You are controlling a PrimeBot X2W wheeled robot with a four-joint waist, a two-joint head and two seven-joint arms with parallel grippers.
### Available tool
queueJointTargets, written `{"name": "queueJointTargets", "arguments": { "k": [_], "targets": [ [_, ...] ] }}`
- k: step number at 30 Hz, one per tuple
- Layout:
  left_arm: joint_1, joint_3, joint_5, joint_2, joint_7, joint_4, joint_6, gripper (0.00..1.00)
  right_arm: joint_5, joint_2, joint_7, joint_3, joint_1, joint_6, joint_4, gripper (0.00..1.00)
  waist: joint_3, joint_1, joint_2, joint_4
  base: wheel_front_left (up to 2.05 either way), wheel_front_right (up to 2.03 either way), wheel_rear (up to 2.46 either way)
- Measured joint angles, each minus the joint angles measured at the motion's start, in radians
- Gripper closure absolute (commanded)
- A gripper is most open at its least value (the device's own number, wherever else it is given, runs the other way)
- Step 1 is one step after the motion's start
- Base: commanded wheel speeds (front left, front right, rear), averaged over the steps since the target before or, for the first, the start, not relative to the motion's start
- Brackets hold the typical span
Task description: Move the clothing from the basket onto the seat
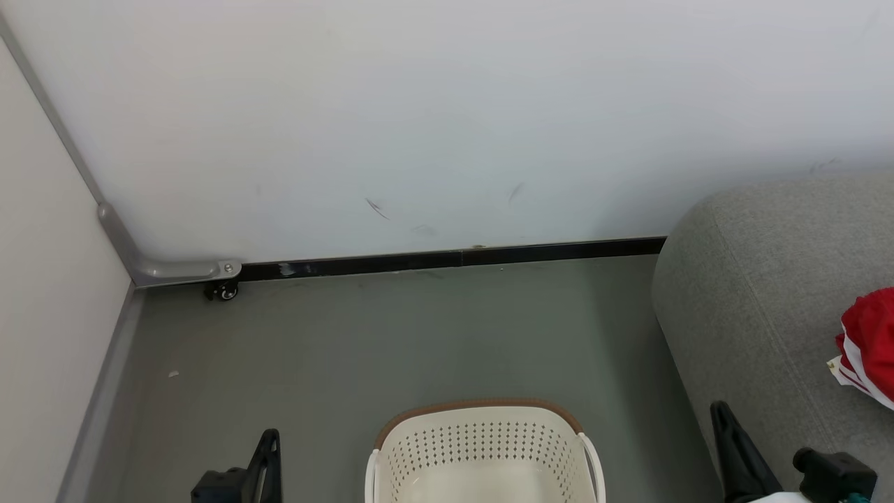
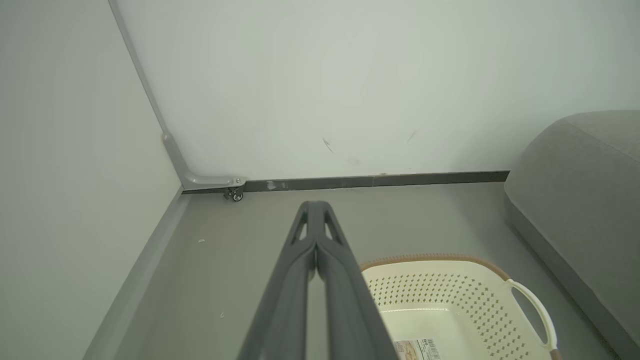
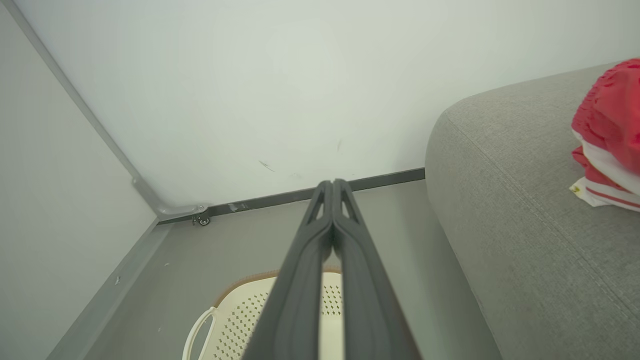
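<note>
- Head view: red clothing (image 1: pixel 869 342) lies bunched on the grey seat (image 1: pixel 754 293) at the right edge, well apart from the cream laundry basket (image 1: pixel 482 406) on the floor below.
- Left wrist view: the part of the basket's floor in sight carries a paper label (image 2: pixel 416 348) and no garment, suggesting the transfer is largely done.
- Left gripper (image 2: pixel 315 204) and right gripper (image 3: pixel 332 182) hang above the floor, fingers pressed together on nothing, apparently parked clear of the load.
</note>
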Motion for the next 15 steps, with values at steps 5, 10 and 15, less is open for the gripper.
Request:
{"name": "queueJointTargets", "arguments": {
  "k": [5,10,15],
  "targets": [
    [0.000,0.024,-0.079,-0.010,0.018,-0.005,-0.021,1.00,0.077,0.000,0.031,-0.021,-0.030,0.000,0.019,1.00,0.003,0.0000,0.0000,0.000,0.00,0.00,0.00],
    [0.000,0.044,-0.177,-0.017,0.035,-0.014,-0.037,1.00,0.167,0.000,0.049,-0.024,-0.038,0.000,0.021,1.00,0.007,0.0003,0.0000,-0.001,0.00,0.00,0.00],
    [0.000,0.066,-0.242,-0.022,0.049,-0.022,-0.062,1.00,0.236,0.000,0.069,-0.031,-0.042,0.000,0.022,1.00,0.011,0.0024,0.0000,-0.003,0.00,0.00,0.00]
  ]
}}
